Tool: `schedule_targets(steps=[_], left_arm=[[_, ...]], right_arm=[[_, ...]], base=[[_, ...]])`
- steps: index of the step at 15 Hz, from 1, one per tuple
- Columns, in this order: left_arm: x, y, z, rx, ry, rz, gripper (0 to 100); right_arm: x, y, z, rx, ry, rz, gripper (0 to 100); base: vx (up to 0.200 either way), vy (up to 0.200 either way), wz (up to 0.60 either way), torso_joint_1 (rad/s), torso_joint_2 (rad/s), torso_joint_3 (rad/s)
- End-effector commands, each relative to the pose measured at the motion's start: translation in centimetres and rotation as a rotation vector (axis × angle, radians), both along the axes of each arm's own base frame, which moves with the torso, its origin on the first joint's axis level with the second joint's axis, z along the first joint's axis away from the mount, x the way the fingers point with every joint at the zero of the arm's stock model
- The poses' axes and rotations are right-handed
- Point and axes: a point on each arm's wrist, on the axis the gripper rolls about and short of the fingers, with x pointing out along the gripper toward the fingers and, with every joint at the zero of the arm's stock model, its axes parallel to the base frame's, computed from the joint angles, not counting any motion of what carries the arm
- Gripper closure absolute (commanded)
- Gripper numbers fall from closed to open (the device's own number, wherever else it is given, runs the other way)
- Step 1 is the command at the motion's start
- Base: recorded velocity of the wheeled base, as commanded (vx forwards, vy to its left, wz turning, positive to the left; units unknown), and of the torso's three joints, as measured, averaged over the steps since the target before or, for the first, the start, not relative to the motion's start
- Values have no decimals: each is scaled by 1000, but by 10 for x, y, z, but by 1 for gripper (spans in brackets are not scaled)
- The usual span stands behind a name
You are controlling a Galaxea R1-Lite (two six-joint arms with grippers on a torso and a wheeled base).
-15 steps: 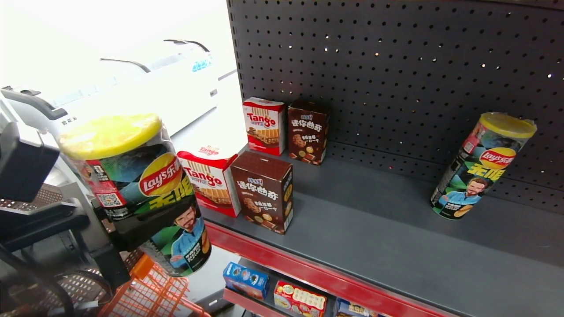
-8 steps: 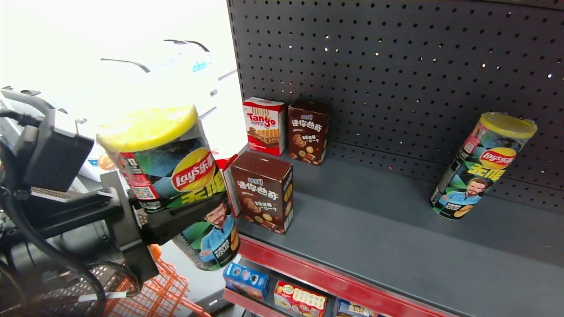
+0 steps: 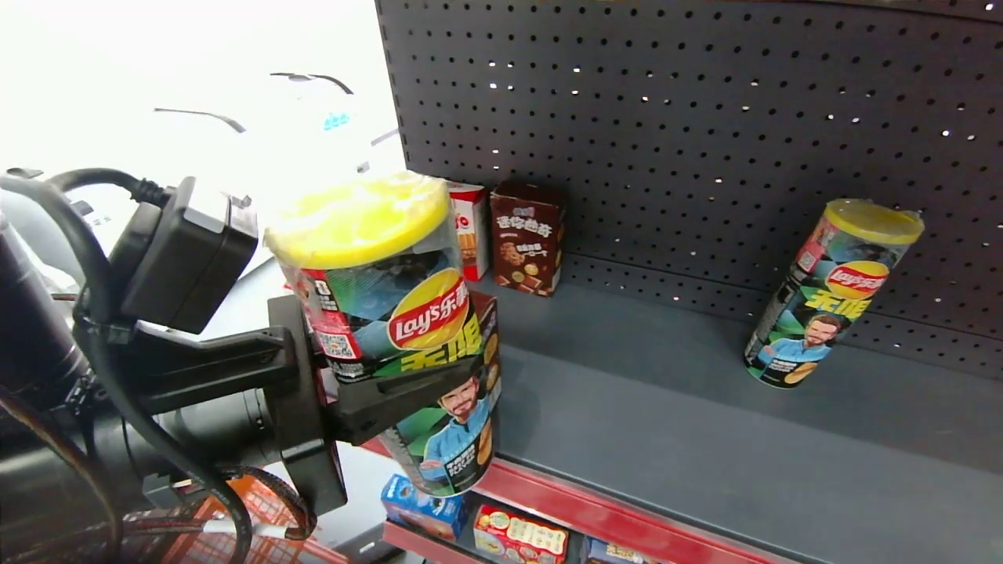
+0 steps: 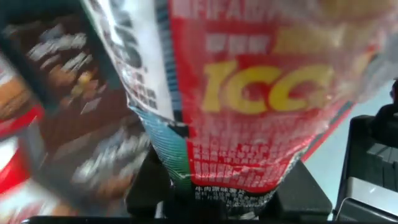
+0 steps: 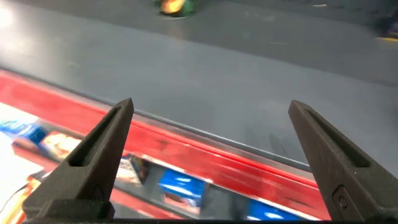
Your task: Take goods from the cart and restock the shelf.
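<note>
Carried rightward since the earlier frame: chip can [image 3: 392, 313], clamped at mid-body by left pincer [image 3: 392, 372], held at the shelf [image 3: 666, 423] front edge. Judged light, thin-walled, probably crushable, wrapper slick. Wide open, empty: right pincer [image 5: 211, 155].

yellow-lidded green chip can [image 3: 392, 298], grey shelf [image 3: 666, 423] with red edge.

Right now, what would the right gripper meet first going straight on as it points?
Probably the bare grey shelf board just behind its red front strip; nothing else lies ahead of the open right gripper.
</note>
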Motion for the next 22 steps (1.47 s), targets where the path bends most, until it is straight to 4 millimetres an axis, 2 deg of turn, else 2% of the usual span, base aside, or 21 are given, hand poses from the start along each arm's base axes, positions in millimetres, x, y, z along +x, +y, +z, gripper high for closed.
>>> schedule_targets(steps=[1, 5, 17, 19, 22], left_arm=[[3, -5, -1, 6, 8, -11, 100], [3, -8, 0, 4, 6, -28, 100], [4, -5, -2, 8, 11, -9, 100], [4, -4, -3, 9, 14, -8, 100], [5, -4, -2, 8, 12, -3, 100]], right_arm=[[0, 0, 0, 0, 1, 1, 0], [0, 0, 0, 0, 1, 1, 0], [0, 0, 0, 1, 1, 1, 0], [0, 0, 0, 1, 1, 1, 0], [0, 0, 0, 1, 3, 1, 0]], base=[[0, 0, -600, 7, 2, -2], [0, 0, -600, 7, 5, 1], [0, 0, 0, 0, 0, 0], [0, 0, -600, 2, 2, 5], [0, 0, 0, 0, 0, 0]])
